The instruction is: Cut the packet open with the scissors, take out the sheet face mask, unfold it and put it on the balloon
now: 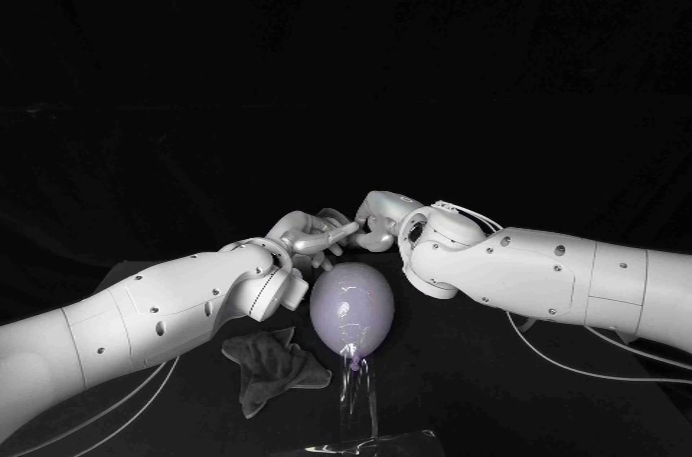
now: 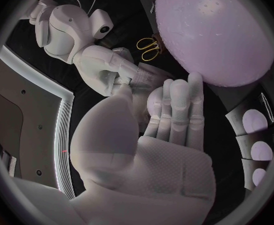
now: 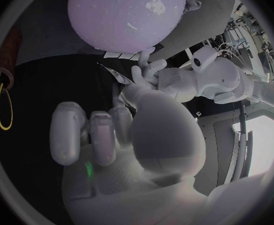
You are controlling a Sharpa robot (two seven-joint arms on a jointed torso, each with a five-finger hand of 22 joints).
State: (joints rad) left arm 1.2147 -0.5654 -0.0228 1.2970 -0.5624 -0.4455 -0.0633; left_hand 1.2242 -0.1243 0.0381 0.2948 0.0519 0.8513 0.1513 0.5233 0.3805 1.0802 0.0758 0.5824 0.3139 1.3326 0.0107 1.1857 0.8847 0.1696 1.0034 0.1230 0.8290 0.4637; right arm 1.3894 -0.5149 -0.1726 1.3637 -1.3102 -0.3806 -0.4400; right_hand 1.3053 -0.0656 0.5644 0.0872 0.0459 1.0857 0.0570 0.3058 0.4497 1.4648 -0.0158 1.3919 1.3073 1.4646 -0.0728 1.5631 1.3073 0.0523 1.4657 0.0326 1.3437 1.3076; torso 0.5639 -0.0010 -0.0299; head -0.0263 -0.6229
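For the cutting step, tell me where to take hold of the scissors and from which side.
Take the scissors by their yellow handle loops, coming down from above. They stand in a reddish-brown holder near the balloon, so the loops face up and probably offer the surest hold. The blades are hard to make out.

This looks like a robot lab's test bench. Black cloth [image 1: 346,77] hangs behind a black table [image 1: 476,397], two white robot arms [image 1: 144,322] trail loose cables [image 1: 555,365] across it, and a balloon [image 1: 353,307] sits on a clear stand [image 1: 358,397] near the table's front edge.
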